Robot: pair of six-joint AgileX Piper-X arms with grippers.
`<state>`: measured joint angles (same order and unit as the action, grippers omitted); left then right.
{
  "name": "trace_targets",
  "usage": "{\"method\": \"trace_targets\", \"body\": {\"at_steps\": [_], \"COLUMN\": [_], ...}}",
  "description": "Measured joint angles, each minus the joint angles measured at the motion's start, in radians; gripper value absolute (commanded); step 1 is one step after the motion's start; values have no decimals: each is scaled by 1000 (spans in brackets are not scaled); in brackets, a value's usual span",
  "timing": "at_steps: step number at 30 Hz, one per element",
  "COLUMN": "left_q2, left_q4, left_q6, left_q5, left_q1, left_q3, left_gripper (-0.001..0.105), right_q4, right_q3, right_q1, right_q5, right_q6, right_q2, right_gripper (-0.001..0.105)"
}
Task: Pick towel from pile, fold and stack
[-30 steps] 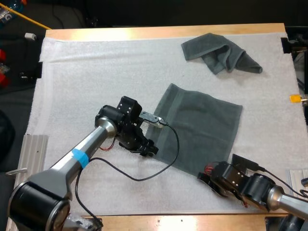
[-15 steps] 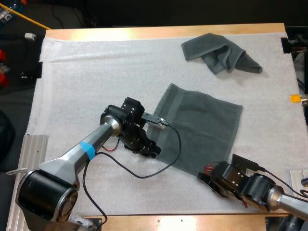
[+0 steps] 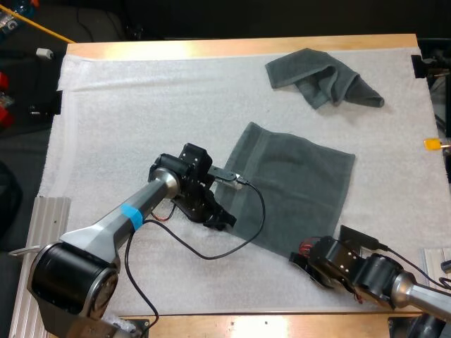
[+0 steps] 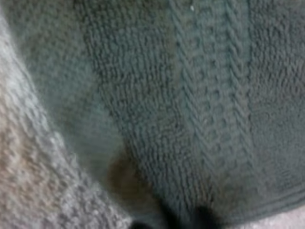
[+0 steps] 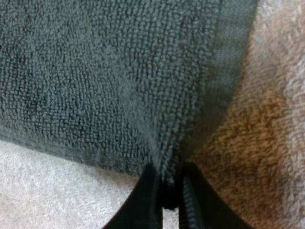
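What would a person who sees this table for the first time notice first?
First, the flat towel spread out in the middle of the white mat, with the left pincer at its left edge and the right pincer shut on its near corner. Then the crumpled towel, lying apart at the mat's far right.

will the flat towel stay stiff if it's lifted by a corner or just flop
Likely floppy: the spread towel is soft looped terry, and the crumpled towel holds loose folds. Probably not slippery: the right gripper pinches its corner. It may drag on the fuzzy mat.
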<state>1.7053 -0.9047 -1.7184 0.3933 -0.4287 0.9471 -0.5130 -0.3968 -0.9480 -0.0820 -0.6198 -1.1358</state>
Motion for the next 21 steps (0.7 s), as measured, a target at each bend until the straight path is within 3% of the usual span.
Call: {"method": "trace_targets", "body": {"at_steps": [6,14,21], "left_q2": [-18,-265,-453], "left_q4": [-23,-97,-204], "left_q6": [2,11,11], "left_q5": [0,1,2], "left_q1": [0,0,-45], "left_q3": [-2,-2,-2], "left_gripper": [0,0,0], "right_q4": [-44,-369,-541], "right_q3": [-25,-239,-378], "right_q1": [0,0,0], "right_q5": [-2,-160,-193], "right_q6": [-100,-326,-394], "right_q2": [2,59,122], "right_gripper": [0,0,0]}}
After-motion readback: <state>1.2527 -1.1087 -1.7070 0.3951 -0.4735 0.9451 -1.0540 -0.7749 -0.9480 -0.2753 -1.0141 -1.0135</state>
